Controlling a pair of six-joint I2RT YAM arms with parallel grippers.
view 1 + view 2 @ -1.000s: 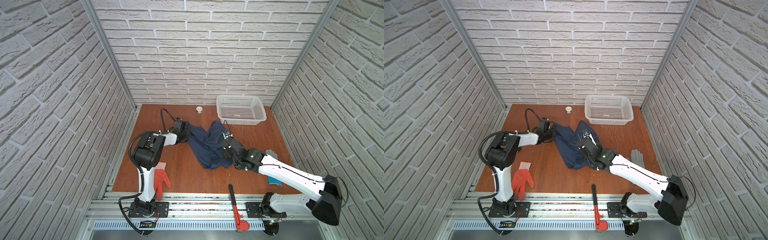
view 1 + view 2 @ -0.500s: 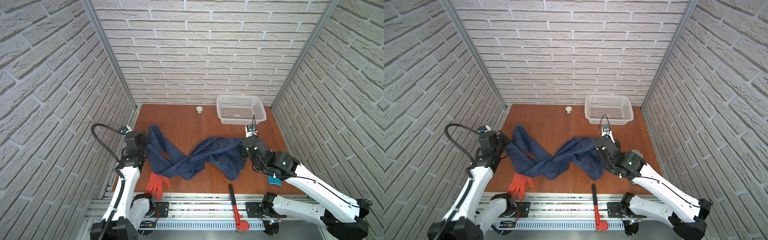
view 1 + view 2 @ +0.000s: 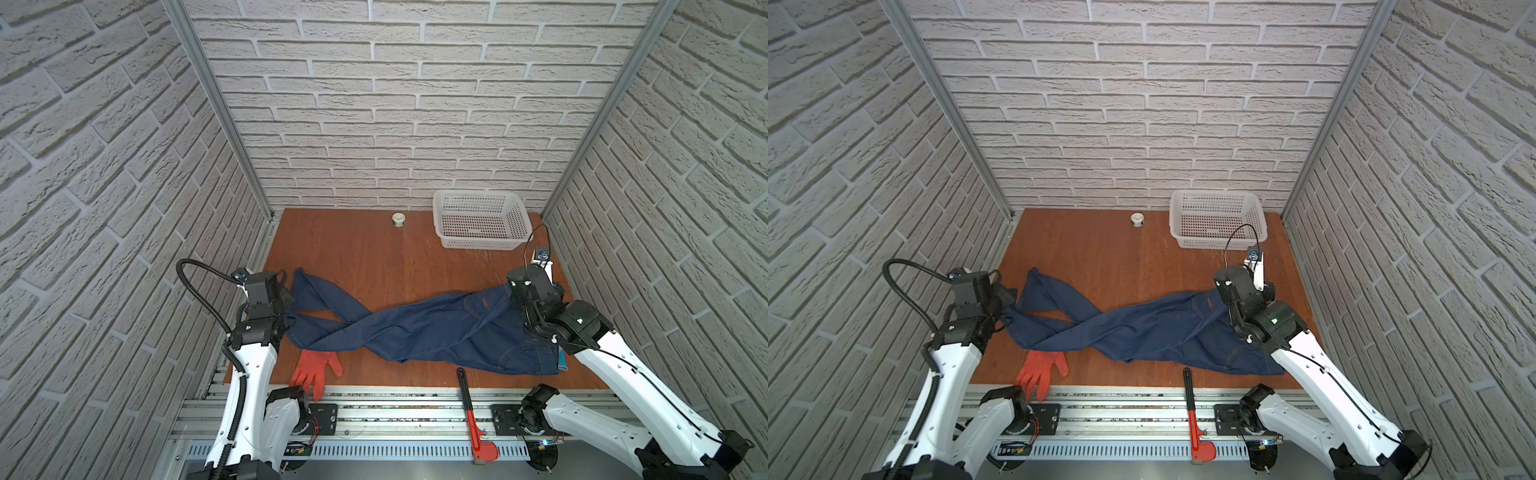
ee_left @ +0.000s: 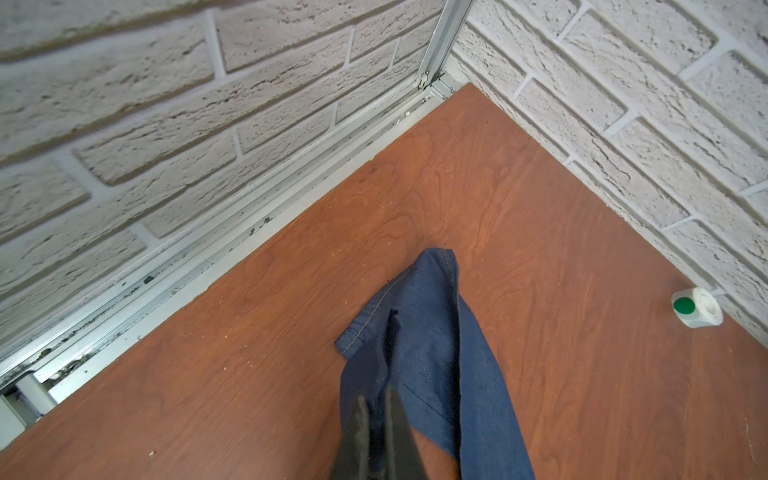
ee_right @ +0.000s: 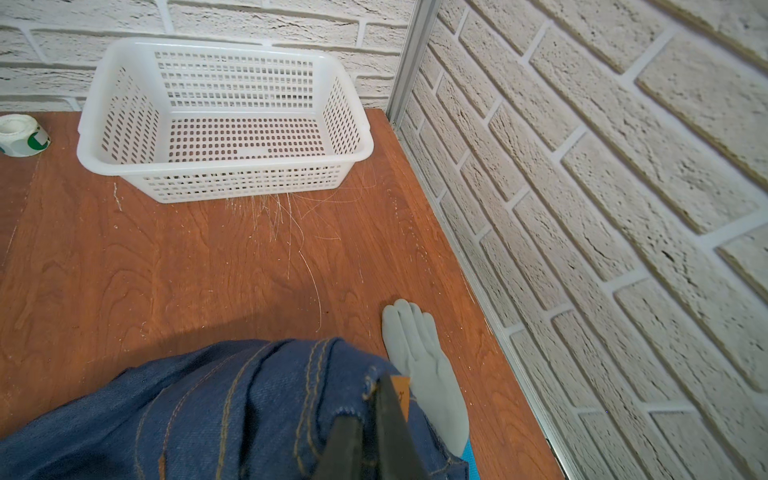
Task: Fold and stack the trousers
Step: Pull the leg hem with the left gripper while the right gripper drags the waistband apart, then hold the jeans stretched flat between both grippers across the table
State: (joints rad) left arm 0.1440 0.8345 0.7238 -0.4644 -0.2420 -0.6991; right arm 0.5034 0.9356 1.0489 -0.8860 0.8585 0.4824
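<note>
Left gripper (image 3: 290, 308) clamps a leg cuff and right gripper (image 3: 515, 301) the waistband in a top view. You hold the trousers (image 3: 415, 328) stretched across the table's (image 3: 374, 257) near half, legs crossed, likely to flatten them. Left wrist: jaws pinched on the hem. Right wrist: jaws closed on the waistband, denim overlapping the grey glove (image 5: 424, 365).

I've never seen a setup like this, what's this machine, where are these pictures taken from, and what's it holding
It is two robot arms at a wooden table, each ending in a two-fingered gripper. Two pictures look down from overhead; two come from cameras on the wrists. The left gripper is shut on a leg end of the trousers, the right gripper on their waist. Also there: a white basket, a small white roll, an orange glove, a grey glove, a red wrench.
</note>
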